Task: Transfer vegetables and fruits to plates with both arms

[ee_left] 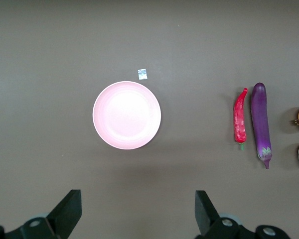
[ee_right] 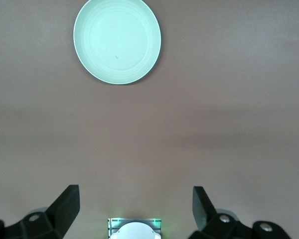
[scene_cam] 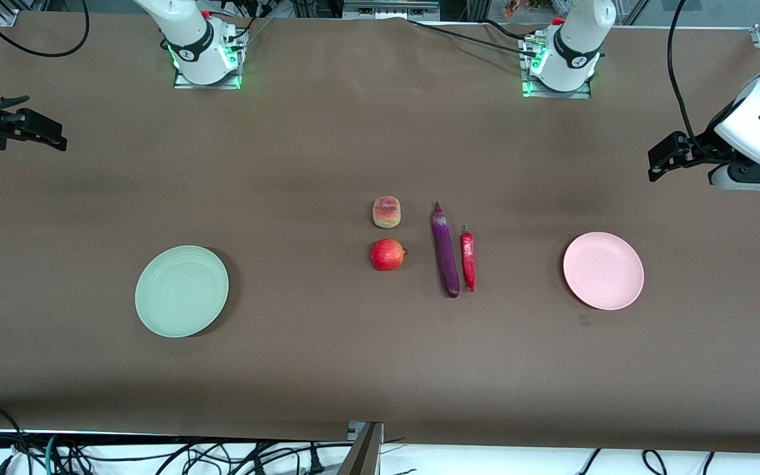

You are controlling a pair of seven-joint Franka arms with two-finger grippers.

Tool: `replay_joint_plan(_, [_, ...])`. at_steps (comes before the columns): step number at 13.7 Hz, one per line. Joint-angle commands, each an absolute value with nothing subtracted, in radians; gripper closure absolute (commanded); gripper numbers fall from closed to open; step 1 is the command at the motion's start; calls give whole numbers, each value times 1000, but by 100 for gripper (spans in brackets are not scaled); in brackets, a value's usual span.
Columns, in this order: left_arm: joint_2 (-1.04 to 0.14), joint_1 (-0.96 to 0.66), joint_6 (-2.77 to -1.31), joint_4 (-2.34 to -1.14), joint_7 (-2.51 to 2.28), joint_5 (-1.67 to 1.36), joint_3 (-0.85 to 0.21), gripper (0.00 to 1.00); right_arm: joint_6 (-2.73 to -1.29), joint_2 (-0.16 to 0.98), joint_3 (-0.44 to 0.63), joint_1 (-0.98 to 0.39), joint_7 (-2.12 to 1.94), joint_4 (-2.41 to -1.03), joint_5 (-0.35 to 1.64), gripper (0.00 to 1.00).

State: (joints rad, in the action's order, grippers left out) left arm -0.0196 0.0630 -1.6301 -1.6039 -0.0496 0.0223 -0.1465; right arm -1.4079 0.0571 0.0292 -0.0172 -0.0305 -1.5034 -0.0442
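Note:
Four items lie mid-table: a yellowish-pink peach, a red pomegranate-like fruit nearer the camera, a long purple eggplant and a red chili beside it. The pink plate sits toward the left arm's end, the mint green plate toward the right arm's end. My left gripper hangs open and holding nothing over its end of the table. Its wrist view shows the pink plate, chili and eggplant. My right gripper hangs open over its own end, seeing the green plate.
A small paper scrap lies on the brown cloth close to the pink plate. The right arm's base shows between the right gripper's fingers. Cables run along the table's edge nearest the camera.

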Motion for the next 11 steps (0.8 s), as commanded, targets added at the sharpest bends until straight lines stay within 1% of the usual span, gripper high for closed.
replay_joint_plan(1, [-35,58,-1603,-1566,-25,11,-141,0,-1402,64,26,-9,-28,-1480,-48,0])
replay_joint_plan(11, [-35,58,-1594,-1568,-26,12,-143,0,-1402,66,26,2,-31,-1480,-49,0])
